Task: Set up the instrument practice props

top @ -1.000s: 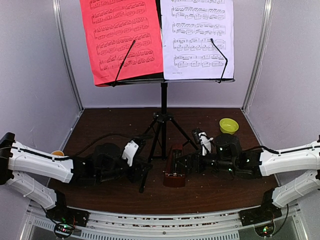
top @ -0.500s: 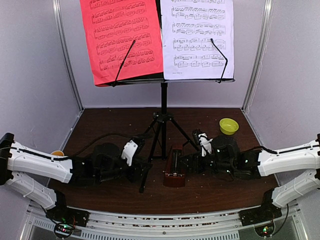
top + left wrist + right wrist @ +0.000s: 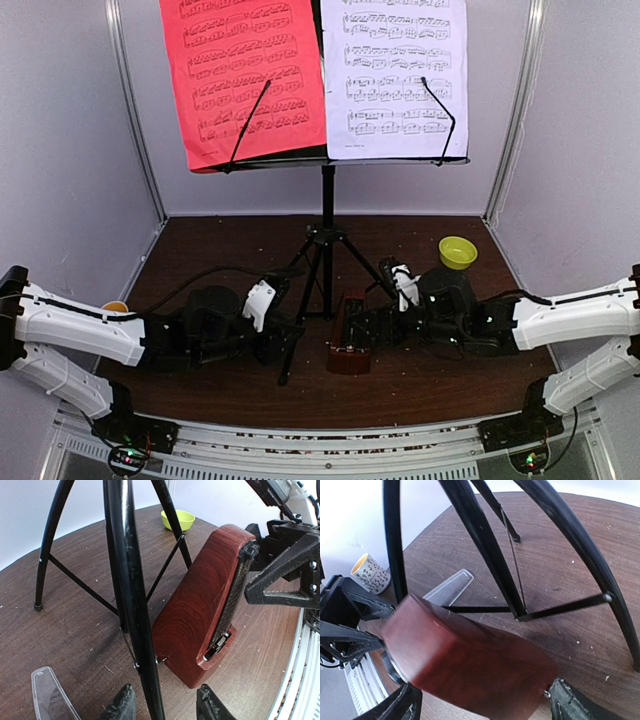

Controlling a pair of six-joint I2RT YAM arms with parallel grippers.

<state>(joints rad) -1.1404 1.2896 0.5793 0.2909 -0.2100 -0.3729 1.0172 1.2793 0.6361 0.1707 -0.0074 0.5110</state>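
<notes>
While the black music stand (image 3: 327, 200) rises on its tripod from the middle of the desk (image 3: 420, 385), its tray holds the red sheet (image 3: 245, 70) on the left and the white sheet (image 3: 395, 70) on the right. The two sheets sit edge to edge, each with a thin wire arm (image 3: 250, 120) lying across its lower half. Both robot arms reach in low from the near edge toward the foot of the stand.

The left tool (image 3: 166, 706) straddles the stand's front leg (image 3: 132, 595). Its fingers (image 3: 122, 707) stand apart, and the leg passes between them close to one, with a clear gap to the other, so nothing is clamped.

The brown metronome (image 3: 349, 335) sits on the desk just right of that leg, between the middle and the near edge, with its dark front turned toward the near edge. In the left wrist view it seems to lean, and whether its base lies flat cannot be told.

The right tool (image 3: 487, 705) has its fingers (image 3: 575, 705) spread wide on either side of the metronome, and in the left wrist view one tip touches its narrow top. Whether they press on it or only flank it cannot be told.

The yellow-green bowl (image 3: 457, 251) sits near the far right corner, and the patterned white mug (image 3: 370, 575) stands by the left edge.
</notes>
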